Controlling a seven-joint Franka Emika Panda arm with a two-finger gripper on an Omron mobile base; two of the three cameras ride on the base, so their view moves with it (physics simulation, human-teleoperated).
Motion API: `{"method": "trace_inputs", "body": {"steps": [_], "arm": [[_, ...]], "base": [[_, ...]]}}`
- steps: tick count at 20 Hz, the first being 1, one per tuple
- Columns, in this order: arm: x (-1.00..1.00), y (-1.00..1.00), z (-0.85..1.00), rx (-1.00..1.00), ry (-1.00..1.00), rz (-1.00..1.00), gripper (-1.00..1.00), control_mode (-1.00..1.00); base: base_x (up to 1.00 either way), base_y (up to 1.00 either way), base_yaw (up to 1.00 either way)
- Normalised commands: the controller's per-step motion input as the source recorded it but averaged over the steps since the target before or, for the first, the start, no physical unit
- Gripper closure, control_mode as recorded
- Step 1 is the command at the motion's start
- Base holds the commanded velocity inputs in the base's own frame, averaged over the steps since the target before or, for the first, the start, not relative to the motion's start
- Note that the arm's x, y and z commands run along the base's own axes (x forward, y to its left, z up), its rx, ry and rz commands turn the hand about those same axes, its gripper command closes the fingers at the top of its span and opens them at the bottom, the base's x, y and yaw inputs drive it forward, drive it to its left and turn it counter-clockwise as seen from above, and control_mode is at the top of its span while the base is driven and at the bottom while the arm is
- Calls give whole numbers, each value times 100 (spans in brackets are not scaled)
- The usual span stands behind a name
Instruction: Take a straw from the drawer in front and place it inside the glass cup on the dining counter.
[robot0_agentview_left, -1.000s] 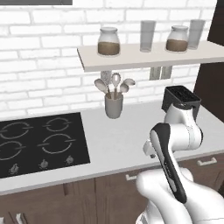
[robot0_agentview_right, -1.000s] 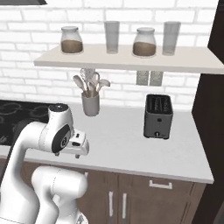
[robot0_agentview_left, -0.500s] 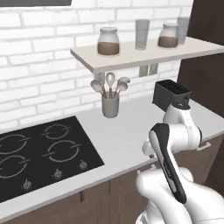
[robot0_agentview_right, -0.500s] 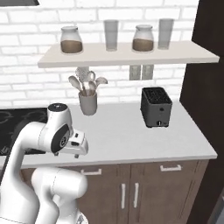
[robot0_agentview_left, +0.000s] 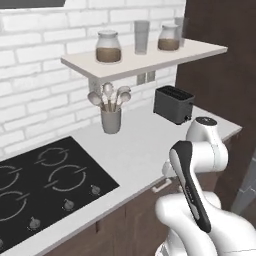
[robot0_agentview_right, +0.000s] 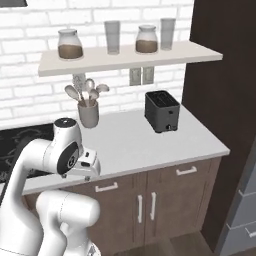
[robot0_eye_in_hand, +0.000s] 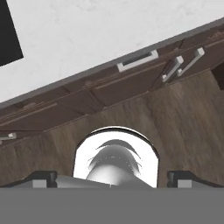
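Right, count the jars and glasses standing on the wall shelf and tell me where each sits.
4: a brown-filled jar at the left end, a frosted glass beside it, a second jar further right, and another glass at the right end. Nothing seems hidden behind them.

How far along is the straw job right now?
Nothing looks done yet. The drawer under the white worktop is shut, its handle untouched. The gripper is open and holds nothing, pointing down at the wood floor before the cabinets. Left: open the drawer, take the straw, carry it to the glass cup on the dining counter.
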Motion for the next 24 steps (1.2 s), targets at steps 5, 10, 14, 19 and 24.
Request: {"method": "trace_inputs", "body": {"steps": [5, 10, 14, 19, 24], "arm": [[0, 0, 0, 0, 0, 0, -100, 100], [0, 0, 0, 0, 0, 0, -100, 100], [0, 0, 0, 0, 0, 0, -100, 100], [0, 0, 0, 0, 0, 0, -100, 100], [0, 0, 0, 0, 0, 0, -100, 100]], "base": [[-48, 22, -36], [-51, 19, -34], [-51, 14, -33], [-50, 31, -33], [-40, 53, -29]]}}
